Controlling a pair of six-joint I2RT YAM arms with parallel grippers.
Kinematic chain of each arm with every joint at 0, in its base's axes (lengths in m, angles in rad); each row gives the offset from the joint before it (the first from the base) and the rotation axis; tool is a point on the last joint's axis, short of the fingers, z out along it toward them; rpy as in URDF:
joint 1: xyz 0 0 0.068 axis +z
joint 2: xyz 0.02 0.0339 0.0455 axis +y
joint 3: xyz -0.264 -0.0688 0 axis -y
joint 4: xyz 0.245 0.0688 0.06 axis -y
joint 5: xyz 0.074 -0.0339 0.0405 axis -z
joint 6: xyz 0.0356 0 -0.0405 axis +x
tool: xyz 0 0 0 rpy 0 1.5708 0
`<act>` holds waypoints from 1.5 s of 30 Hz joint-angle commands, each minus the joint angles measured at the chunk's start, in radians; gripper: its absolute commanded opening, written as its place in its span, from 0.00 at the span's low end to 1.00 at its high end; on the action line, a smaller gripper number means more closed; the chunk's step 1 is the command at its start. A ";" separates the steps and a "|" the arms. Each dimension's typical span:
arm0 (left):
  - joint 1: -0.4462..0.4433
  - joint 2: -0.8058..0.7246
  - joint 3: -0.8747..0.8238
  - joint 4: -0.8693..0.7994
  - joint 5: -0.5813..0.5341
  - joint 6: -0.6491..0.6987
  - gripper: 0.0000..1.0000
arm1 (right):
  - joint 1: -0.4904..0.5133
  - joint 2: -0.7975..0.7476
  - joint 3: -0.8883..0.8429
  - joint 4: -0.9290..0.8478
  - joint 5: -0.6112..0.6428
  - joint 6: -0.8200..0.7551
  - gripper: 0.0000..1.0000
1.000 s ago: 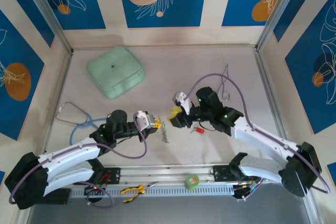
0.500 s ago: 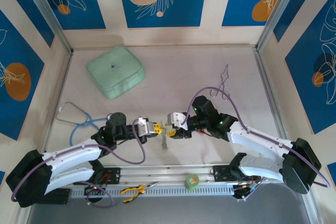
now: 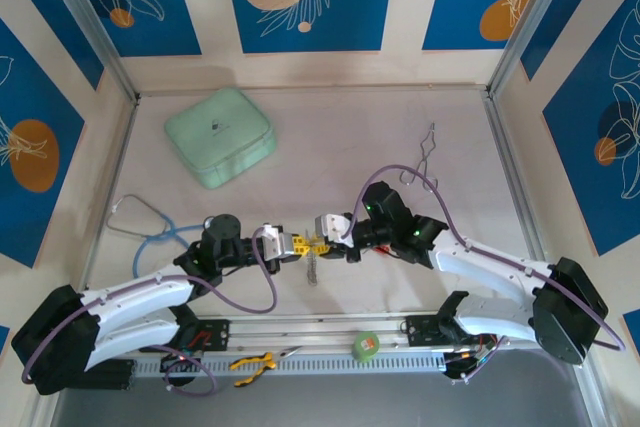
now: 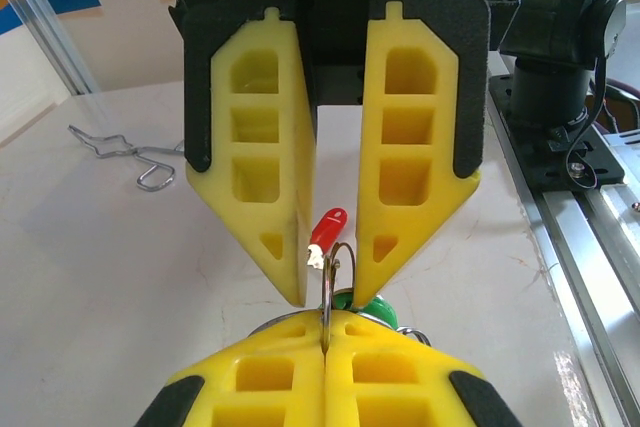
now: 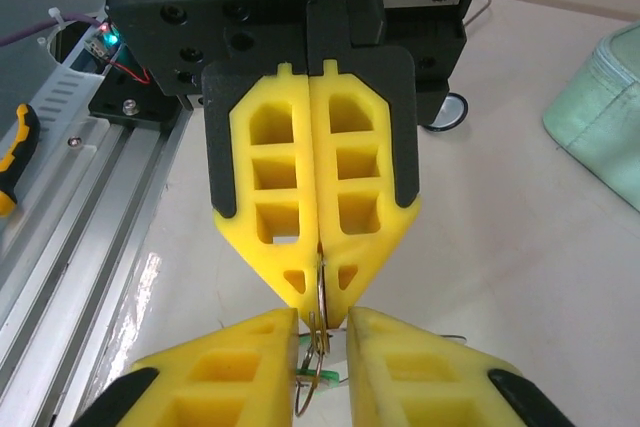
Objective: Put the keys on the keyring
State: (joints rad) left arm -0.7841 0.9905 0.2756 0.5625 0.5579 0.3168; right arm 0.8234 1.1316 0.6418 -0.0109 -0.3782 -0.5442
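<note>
At the left of the worktop (image 3: 330, 147) lie a mint-green case (image 3: 220, 135) and a blue stethoscope (image 3: 140, 222). Near centre, the left claw (image 3: 298, 244) is clamped flat on the metal keyring (image 4: 328, 267), which stands up from its tips. A silvery chain (image 3: 312, 269) trails from there toward the near edge. The red key (image 4: 328, 228) lies on the worktop and the green key (image 4: 376, 309) sits at the ring. Facing it, the right claw (image 5: 322, 319) has its jaws narrowly parted around the ring. Forceps (image 3: 426, 155) lie at far right.
</note>
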 commanded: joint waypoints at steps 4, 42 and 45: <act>-0.011 -0.004 -0.004 0.045 0.029 0.011 0.00 | 0.006 0.017 0.041 0.000 -0.029 0.000 0.00; -0.012 -0.018 0.109 -0.211 -0.034 0.067 0.00 | 0.105 0.151 0.366 -0.512 0.230 -0.237 0.07; -0.013 -0.027 0.087 -0.165 -0.031 0.054 0.00 | 0.036 0.081 0.270 -0.382 0.103 -0.155 0.29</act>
State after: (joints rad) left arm -0.7879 0.9886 0.3676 0.3367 0.4973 0.3809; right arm 0.9020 1.2819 0.9653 -0.4713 -0.1581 -0.7662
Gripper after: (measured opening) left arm 0.061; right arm 0.268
